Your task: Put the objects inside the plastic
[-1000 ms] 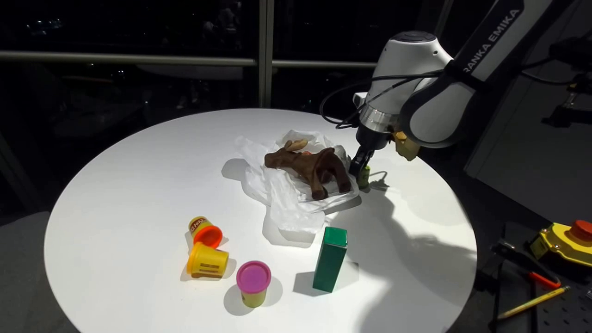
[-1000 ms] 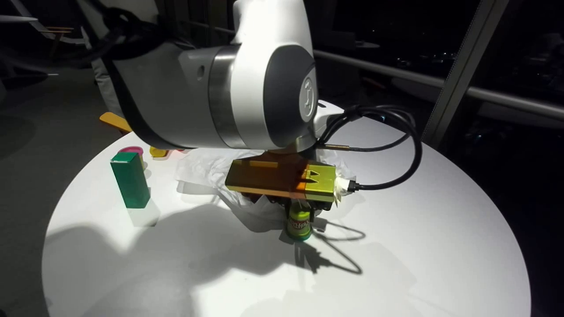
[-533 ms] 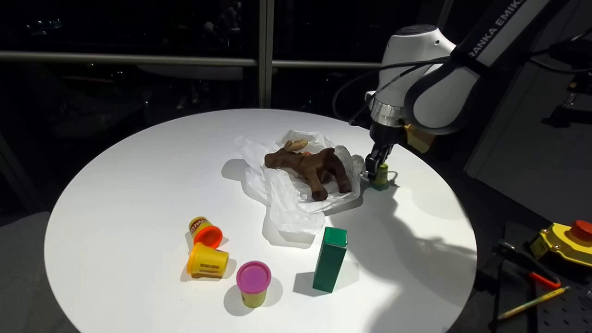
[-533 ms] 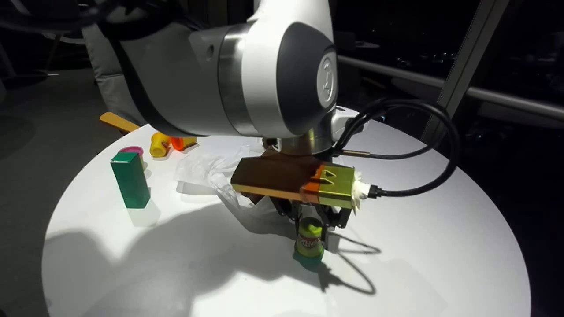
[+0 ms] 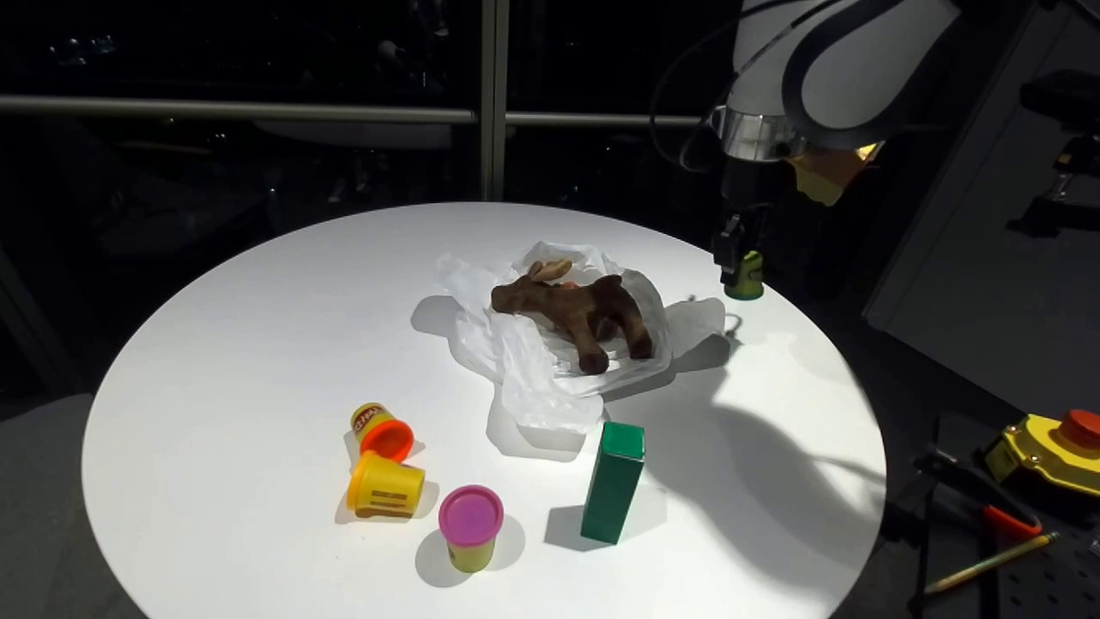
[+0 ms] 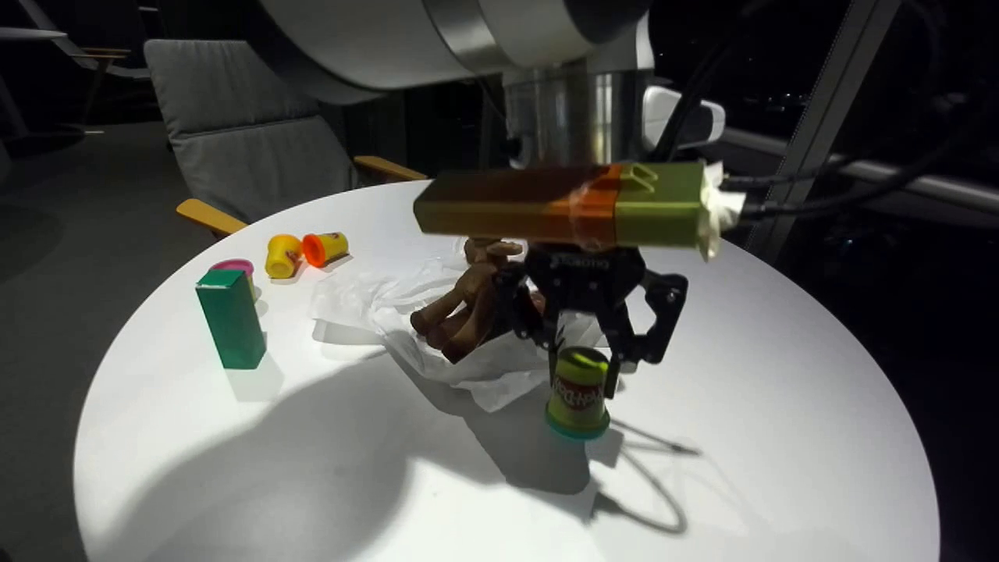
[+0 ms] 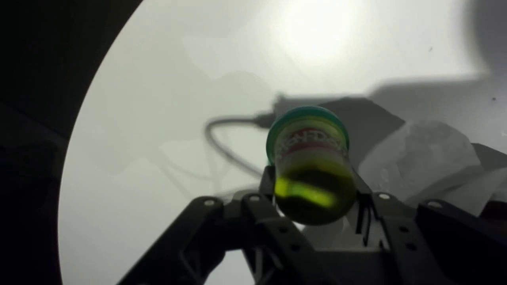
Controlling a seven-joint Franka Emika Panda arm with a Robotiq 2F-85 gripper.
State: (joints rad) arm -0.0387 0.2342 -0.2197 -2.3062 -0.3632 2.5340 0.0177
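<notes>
Noting the gripper clamped on an upturned green-lidded tub above the table; in an exterior view we mark it between two and three o'clock from the plastic bag.

In an exterior view the camera looks down across the round white table toward the dark window, cropping the near edge; in an exterior view it looks across with the grey armchair beyond the far left edge and the robot arm close in front. Both share the plastic bag and green box; the wrist view looks down past the gripper, near the Play-Doh tub, which all three show.
</notes>
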